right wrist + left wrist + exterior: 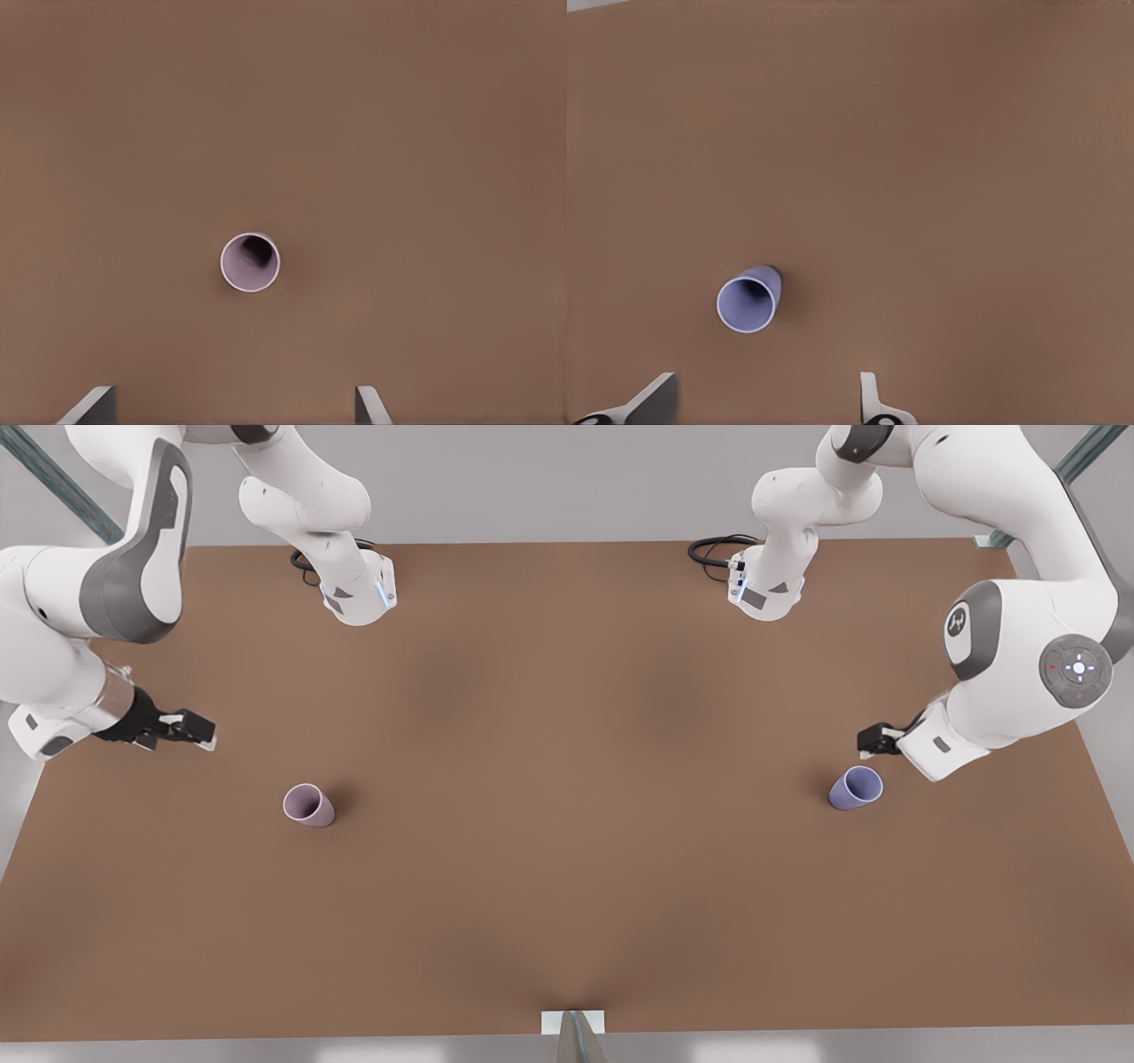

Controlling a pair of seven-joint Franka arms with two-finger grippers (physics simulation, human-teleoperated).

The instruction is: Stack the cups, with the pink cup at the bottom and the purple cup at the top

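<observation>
The pink cup stands upright on the brown table toward the front view's left; I look down into its mouth in the right wrist view. My right gripper hovers open above and behind it, apart from it. Upright on the front view's right is the purple cup. My left gripper hangs open just behind and above that cup, not touching it. The two cups are far apart.
Both arm bases with black cables sit at the table's back edge. A small metal bracket is at the middle of the front edge. Wide bare tabletop lies between the cups.
</observation>
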